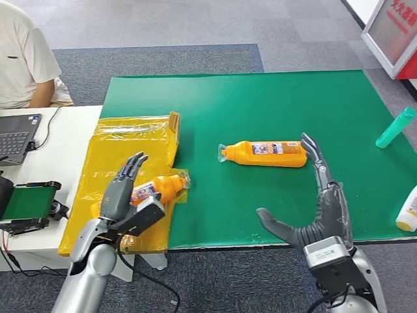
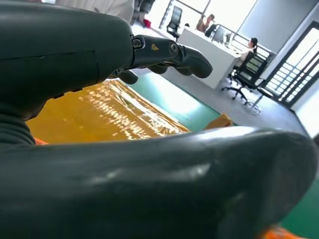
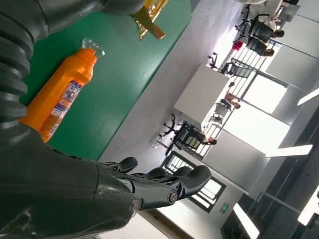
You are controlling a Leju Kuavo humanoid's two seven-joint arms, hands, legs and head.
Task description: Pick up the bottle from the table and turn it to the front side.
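Green worktop [image 1: 275,98] fills most of head view, w/ a white worktop [image 1: 69,140] butting its left side. Yellow plastic sheet [image 1: 133,147] lies over the join, near-left. Person [image 1: 25,55] in pale top sits far left behind a laptop [image 1: 17,134].

Right hand [image 1: 319,202] is at near-right edge of green worktop, fingers [image 1: 315,156] close together, thumb out to the left, holding nothing; fingertips just beside the base end of the bottle [image 1: 268,154], contact can't tell. That orange bottle lies on its side mid-worktop, cap end left, label up; also seen past the hand in right wrist view [image 3: 60,94].

Left hand [image 1: 120,189] hovers over yellow sheet near-left, fingers straight and apart, nothing held. 2nd orange bottle [image 1: 165,187] lies on the sheet just right of it, partly hidden by the hand; touching or not, can't tell.

Teal bottle [image 1: 395,128] lies tilted at far-right edge. White bottle [image 1: 408,210] sits at near-right edge, cut off by frame.
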